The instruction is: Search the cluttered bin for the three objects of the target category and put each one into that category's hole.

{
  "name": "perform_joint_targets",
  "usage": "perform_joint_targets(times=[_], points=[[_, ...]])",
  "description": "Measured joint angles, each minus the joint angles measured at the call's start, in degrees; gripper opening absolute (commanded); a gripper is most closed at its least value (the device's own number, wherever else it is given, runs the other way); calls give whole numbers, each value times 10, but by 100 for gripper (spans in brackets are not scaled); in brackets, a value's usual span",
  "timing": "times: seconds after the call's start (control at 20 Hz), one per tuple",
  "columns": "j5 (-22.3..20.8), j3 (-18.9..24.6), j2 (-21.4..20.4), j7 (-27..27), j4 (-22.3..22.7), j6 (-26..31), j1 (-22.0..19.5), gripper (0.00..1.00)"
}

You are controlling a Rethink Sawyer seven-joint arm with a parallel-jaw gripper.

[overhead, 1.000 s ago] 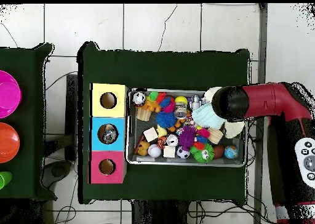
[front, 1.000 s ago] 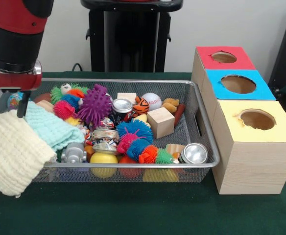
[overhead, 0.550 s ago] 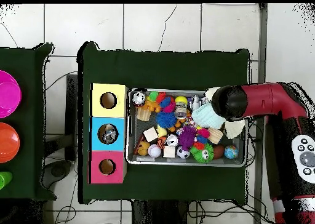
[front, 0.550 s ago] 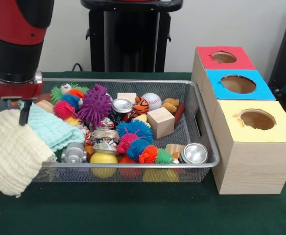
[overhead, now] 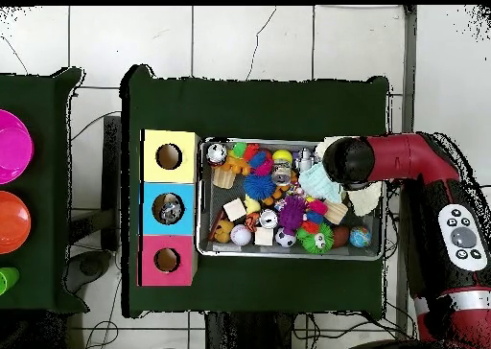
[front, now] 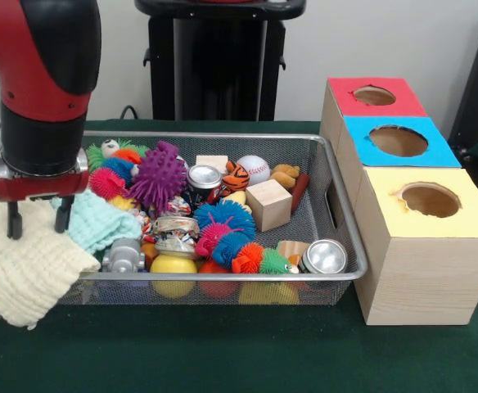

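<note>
A wire-mesh bin (front: pixel 223 277) holds a heap of toys: a purple spiky ball (front: pixel 159 174), blue and pink spiky balls (front: pixel 223 225), a baseball (front: pixel 253 169), a wooden cube (front: pixel 268 204) and two metal cans (front: pixel 203 178) (front: pixel 325 256). A cream cloth (front: pixel 18 270) hangs over the bin's left end, and a mint cloth (front: pixel 100 221) lies beside it. My gripper (front: pixel 37 221) stands open just above where the two cloths meet, with nothing between its fingers. In the overhead view the arm (overhead: pixel 403 158) hides the gripper over the bin (overhead: pixel 292 254).
To the right of the bin stand three joined boxes, each with a round hole on top: yellow (front: pixel 435 246) nearest, blue (front: pixel 399 141) in the middle, red (front: pixel 374 96) farthest. Something shiny shows inside the blue box's hole (overhead: pixel 169 208). Green cloth covers the table.
The arm has shifted from the bin's left end toward its inside and come lower. The gripper stayed open. Both cloths lie as before.
</note>
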Motion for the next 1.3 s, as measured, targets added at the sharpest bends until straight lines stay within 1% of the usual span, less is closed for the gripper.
perform_joint_targets(times=[0.3,0.5,0.65,0.7,0.8,0.9,1.0,1.2,1.3], points=[[2,0,13,0,-18,13,0,100],[7,0,19,0,-31,45,0,100],[14,0,27,-8,-43,97,0,100],[18,0,31,-16,-49,131,0,100],[21,0,35,-25,-54,161,-1,100],[26,0,41,-48,-64,221,-2,100],[30,0,43,-68,-69,261,-4,100],[38,2,42,-100,-71,306,-9,100],[45,4,42,-115,-71,317,-13,100]])
